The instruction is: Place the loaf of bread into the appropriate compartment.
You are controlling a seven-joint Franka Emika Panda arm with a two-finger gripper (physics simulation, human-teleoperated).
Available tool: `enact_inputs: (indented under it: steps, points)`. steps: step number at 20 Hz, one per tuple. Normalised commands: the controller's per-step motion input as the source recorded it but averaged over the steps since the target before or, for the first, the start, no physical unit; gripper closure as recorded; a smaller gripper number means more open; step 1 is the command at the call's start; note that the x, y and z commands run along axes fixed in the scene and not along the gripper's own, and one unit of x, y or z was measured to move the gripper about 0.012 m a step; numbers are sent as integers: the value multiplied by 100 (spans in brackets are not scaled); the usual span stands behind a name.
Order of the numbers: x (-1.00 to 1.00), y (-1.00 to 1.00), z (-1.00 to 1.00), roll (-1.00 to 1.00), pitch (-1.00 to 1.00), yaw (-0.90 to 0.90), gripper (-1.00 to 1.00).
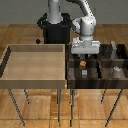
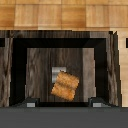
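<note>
The loaf of bread [image 1: 83,63] is a tiny brown lump below my gripper [image 1: 84,58], inside the dark divided bin [image 1: 71,75]. In the wrist view the loaf [image 2: 65,85] sits tilted, partly covering the small pale grey cube [image 2: 58,71] on the floor of the dark-wood-walled compartment [image 2: 35,70]. My gripper [image 2: 63,104] is open straight above that compartment. Its two fingertips [image 2: 31,104] stand wide apart and do not touch the loaf. I cannot tell whether the loaf rests on the floor or is just above it.
A big light-wood tray [image 1: 35,79] stands at the exterior view's left, next to the bin. Other quarters of the bin hold tall grey blocks [image 1: 114,48]. Both stand on thin legs above a wood floor. The robot's dark base [image 1: 54,27] is behind.
</note>
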Motion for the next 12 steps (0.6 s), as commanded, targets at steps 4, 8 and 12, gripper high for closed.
enact_inputs:
  steps: [4,8,12]
  points:
    - [0,0,0,0,0,0,-100]
    - [0,0,0,0,0,0,-100]
    - [0,0,0,0,0,0,-100]
